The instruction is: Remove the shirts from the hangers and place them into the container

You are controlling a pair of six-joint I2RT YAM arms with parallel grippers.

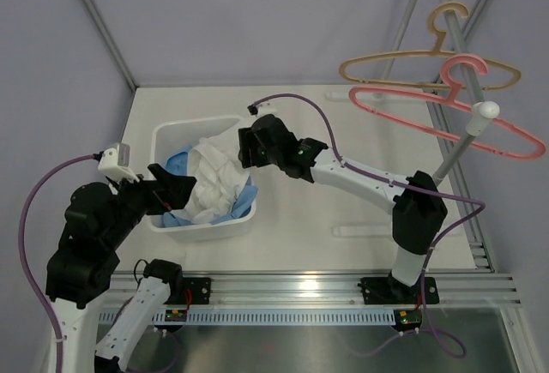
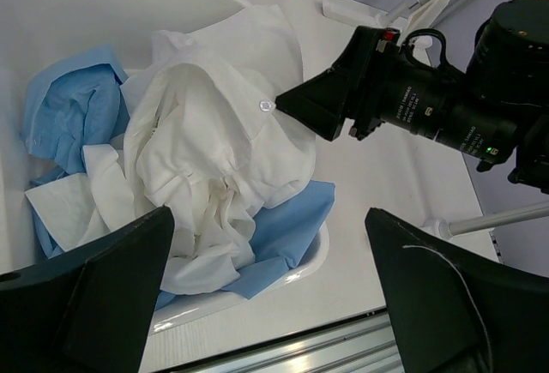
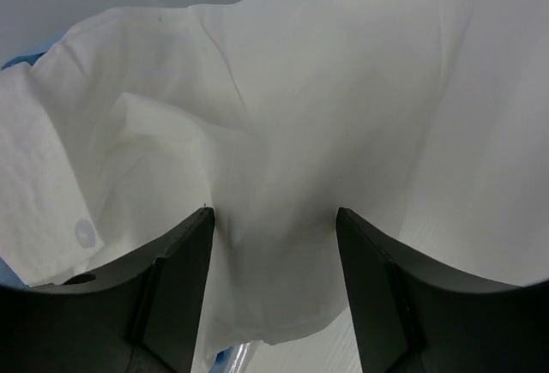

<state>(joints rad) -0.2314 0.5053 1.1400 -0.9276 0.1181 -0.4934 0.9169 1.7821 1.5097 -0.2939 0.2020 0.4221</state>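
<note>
The white shirt [image 1: 214, 176] lies bunched on top of the light blue shirt [image 1: 177, 163] in the white container [image 1: 184, 126], both spilling over its right rim. My right gripper [image 1: 244, 146] reaches in from the right. In its wrist view the gripper [image 3: 274, 214] stands open, and its fingers [image 3: 180, 279] straddle a fold of the white shirt [image 3: 300, 90]. My left gripper [image 1: 182, 189] hovers wide open over the tub's near side, empty [image 2: 270, 219]. The tan hanger [image 1: 403, 57] and the pink hanger [image 1: 446, 120] hang bare at the back right.
A white pole with a round knob [image 1: 485, 109] rises at the right under the hangers. A metal rail [image 1: 300, 287] runs along the table's near edge. The right arm's black wrist [image 2: 429, 99] crosses the left wrist view above the tub.
</note>
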